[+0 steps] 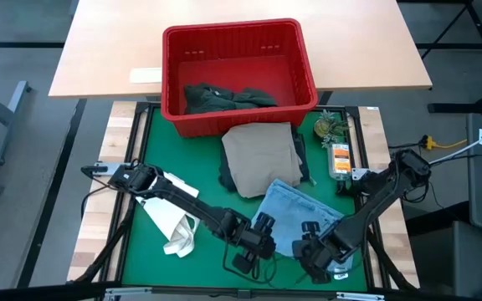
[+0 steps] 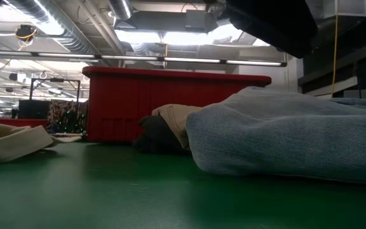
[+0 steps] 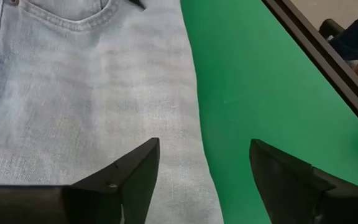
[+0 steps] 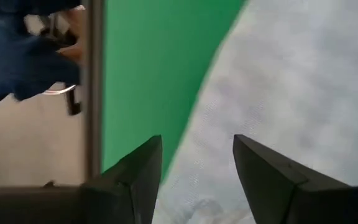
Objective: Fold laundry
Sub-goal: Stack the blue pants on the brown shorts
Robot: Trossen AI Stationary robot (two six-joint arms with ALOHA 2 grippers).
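Both jaws stand apart over the light blue jeans [image 1: 295, 216], left gripper [image 3: 204, 180] and right gripper [image 4: 197, 174] straddling their near edge, probably to pinch it for a fold

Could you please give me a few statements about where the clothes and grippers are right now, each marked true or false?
1. The light blue jeans lie inside the red basket. False: they lie on the green mat.
2. The left gripper is open at the jeans' edge. True.
3. The beige garment lies folded on the mat. True.
4. The right gripper is clamped on the white tote bag. False: it is open over the jeans.
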